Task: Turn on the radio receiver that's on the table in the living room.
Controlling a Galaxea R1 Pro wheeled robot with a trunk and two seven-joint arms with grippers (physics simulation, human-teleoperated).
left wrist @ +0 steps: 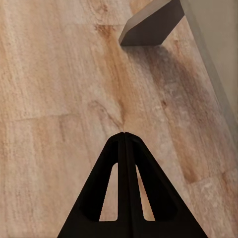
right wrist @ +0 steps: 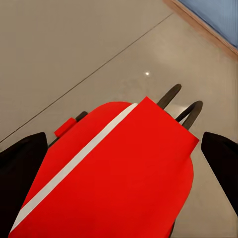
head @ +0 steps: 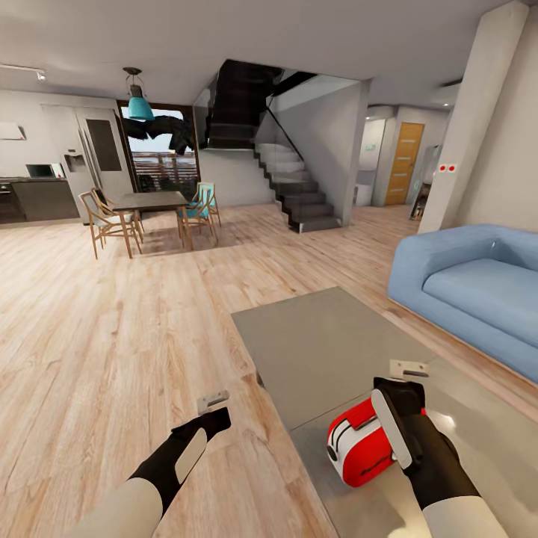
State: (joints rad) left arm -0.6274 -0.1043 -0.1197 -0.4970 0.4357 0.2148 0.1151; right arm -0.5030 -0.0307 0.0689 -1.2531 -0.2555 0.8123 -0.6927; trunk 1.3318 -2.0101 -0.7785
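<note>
Right gripper [right wrist: 119,148] spread wide astride the red radio receiver [head: 359,441] on the grey surface [head: 329,344]; left gripper [left wrist: 124,134] pressed together over the floor [head: 112,336].

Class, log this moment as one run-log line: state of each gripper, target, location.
right gripper: open, fingers either side of radio receiver | left gripper: shut, over wood floor | radio on grey table

Left gripper [left wrist: 124,135] hung low, fingers pressed together at tips. Right gripper [right wrist: 121,148] reached forward, fingers [right wrist: 220,153] spread wide apart.
</note>
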